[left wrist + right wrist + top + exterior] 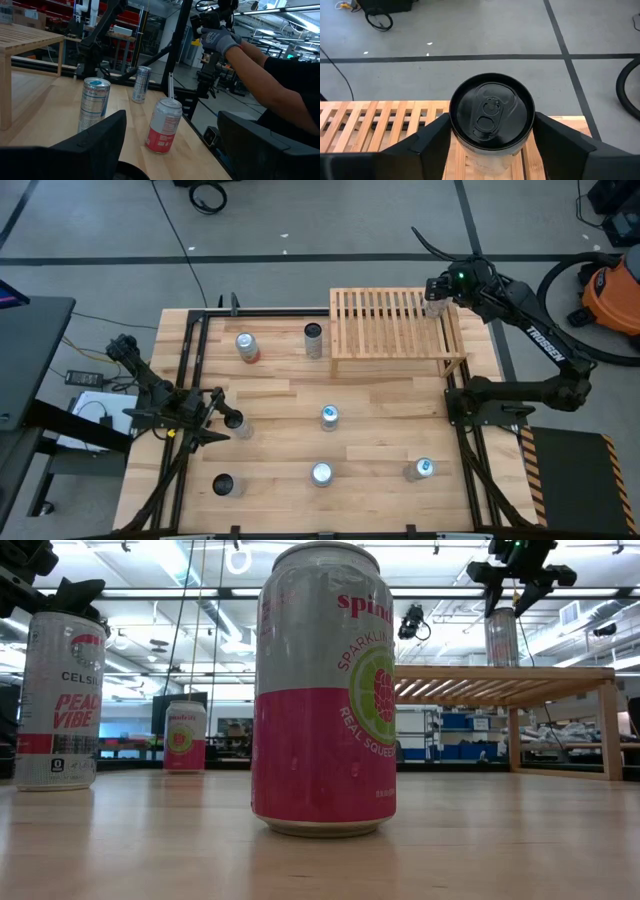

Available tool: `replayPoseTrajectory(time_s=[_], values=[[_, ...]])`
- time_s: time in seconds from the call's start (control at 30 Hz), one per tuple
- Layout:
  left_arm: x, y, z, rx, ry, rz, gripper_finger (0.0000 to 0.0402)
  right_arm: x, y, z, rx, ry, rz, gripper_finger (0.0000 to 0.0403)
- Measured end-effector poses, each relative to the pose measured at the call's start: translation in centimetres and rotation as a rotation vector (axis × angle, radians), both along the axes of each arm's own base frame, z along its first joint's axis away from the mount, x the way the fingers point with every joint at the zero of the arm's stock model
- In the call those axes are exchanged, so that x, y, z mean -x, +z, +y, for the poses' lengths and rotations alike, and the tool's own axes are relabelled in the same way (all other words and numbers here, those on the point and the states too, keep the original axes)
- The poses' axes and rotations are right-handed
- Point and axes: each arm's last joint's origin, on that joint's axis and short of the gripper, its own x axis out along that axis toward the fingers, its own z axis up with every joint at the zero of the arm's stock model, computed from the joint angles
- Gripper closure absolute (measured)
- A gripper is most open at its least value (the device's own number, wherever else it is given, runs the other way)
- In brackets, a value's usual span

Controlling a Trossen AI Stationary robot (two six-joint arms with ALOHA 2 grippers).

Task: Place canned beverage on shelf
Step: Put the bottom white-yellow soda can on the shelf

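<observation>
Up on the shelf, a sealed can stands upright near its right end, the right gripper straddling it, fingers beside its sides; grip unclear. Left gripper waits open.

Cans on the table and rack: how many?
8 cans: one on the shelf under the right gripper, two beside the shelf, one at the left gripper, four farther from the shelf. None looks hidden.

Three cans on tabletop: blue-top, slim, red/white tilted; gloved hand behind.
</observation>
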Motion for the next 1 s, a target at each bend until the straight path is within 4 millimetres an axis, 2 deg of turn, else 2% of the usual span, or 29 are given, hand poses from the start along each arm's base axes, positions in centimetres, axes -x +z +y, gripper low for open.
replayPoseTrajectory(time_s=[0.17, 0.4, 1.0], values=[[0.0, 0.0, 0.0, 0.0, -0.001, 0.0, 0.0086, 0.0, 0.0, 0.1, -0.005, 0.019, 0.018, 0.0162], [0.0, 0.0, 0.0, 0.0, -0.001, 0.0, 0.0086, 0.0, 0.0, 0.1, -0.001, 0.073, 0.084, 0.0167], [0.0, 0.0, 0.0, 0.0, 0.0, 0.0, 0.0086, 1.3, -0.4, 0.8, -0.055, 0.056, 0.145, 0.0176]])
